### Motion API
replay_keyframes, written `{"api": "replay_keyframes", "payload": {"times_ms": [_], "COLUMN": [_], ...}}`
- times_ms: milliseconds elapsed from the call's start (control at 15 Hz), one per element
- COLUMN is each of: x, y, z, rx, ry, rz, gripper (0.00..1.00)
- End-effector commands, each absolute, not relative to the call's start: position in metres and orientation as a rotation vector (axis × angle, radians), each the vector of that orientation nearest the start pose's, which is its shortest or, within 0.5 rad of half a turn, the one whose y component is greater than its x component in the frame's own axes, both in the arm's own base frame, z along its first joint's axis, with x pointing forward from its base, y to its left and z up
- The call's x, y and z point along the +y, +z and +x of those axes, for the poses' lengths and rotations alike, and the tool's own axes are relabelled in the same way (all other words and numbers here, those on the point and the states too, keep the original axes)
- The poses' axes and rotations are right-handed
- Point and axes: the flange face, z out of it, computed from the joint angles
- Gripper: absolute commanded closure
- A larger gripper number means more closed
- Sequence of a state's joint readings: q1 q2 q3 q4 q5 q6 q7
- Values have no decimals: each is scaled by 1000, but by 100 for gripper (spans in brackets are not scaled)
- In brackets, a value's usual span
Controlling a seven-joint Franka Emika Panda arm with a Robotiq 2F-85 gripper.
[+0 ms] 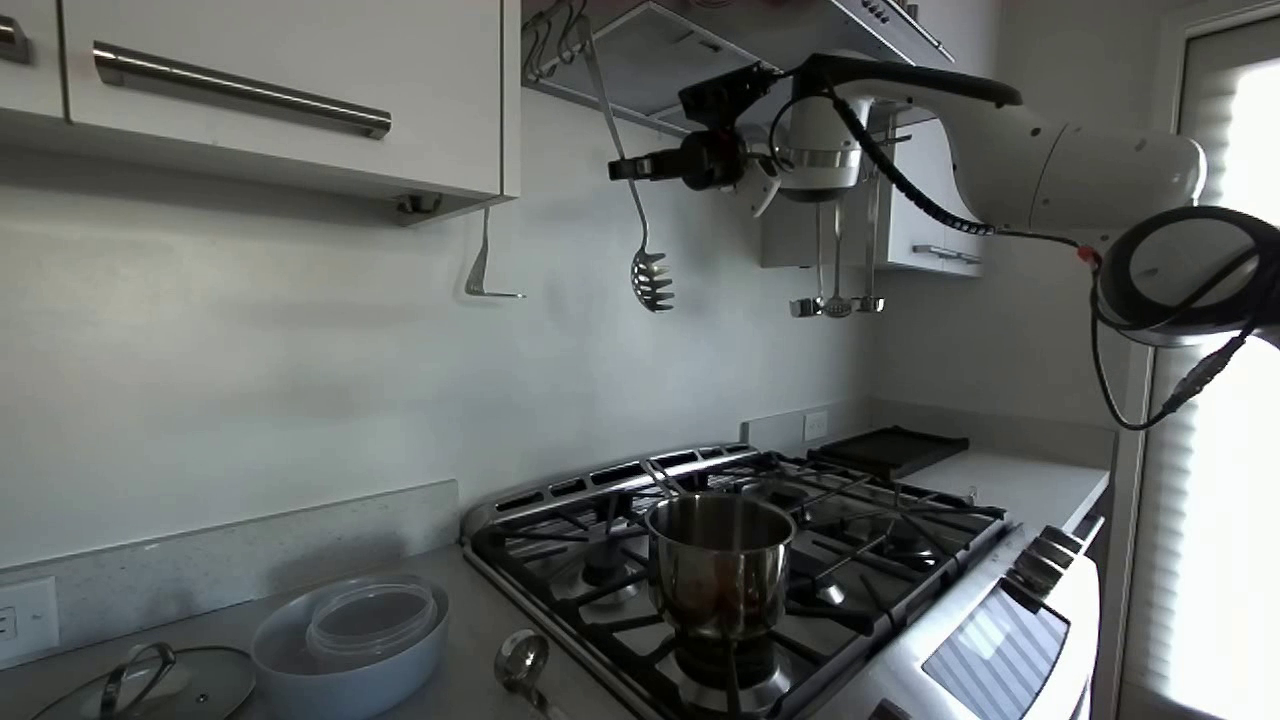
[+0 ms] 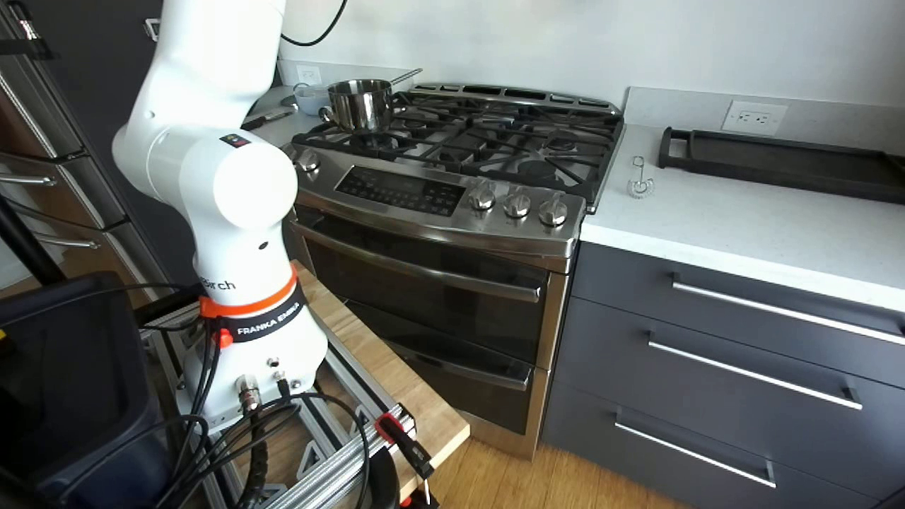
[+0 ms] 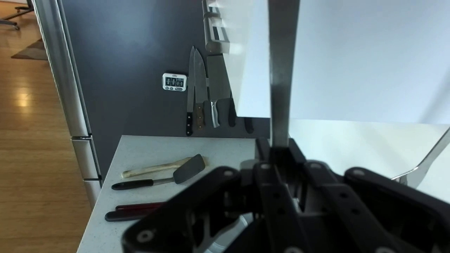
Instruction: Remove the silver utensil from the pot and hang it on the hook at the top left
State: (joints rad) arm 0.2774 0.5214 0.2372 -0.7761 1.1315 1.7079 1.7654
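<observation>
The silver utensil, a long pasta server with a toothed head (image 1: pixel 652 280), hangs steeply from my gripper's hold. Its flat handle also shows in the wrist view (image 3: pixel 281 77). My gripper (image 1: pixel 622 169) is shut on the handle, and the wrist view shows its fingertips (image 3: pixel 280 144) pressed on both sides of it. The handle's top is close to several dark hooks (image 1: pixel 540 42) under the hood at the top left; I cannot tell whether it touches one. The shiny pot (image 1: pixel 718 590) stands on the stove, far below the gripper. It also shows in an exterior view (image 2: pixel 353 109).
The white cabinet (image 1: pixel 290 60) is left of the gripper, with a spatula (image 1: pixel 482 270) hanging by its edge. Other utensils (image 1: pixel 838 305) hang behind the arm. A ladle (image 1: pixel 522 660) and bowls (image 1: pixel 350 660) are on the counter. A small whisk (image 2: pixel 640 185) lies on the far counter.
</observation>
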Motion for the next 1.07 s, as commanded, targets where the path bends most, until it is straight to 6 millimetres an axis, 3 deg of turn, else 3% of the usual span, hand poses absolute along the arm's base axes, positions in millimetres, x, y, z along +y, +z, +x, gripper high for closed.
{"api": "replay_keyframes", "payload": {"times_ms": [0,467,1000], "x": [351,358,350], "y": [759,758,770], "z": [587,582,578], "rx": [1124,1111,1094], "ry": [1108,1127,1110], "rz": [-1628,-1651,-1657], "gripper": [97,97,97]}}
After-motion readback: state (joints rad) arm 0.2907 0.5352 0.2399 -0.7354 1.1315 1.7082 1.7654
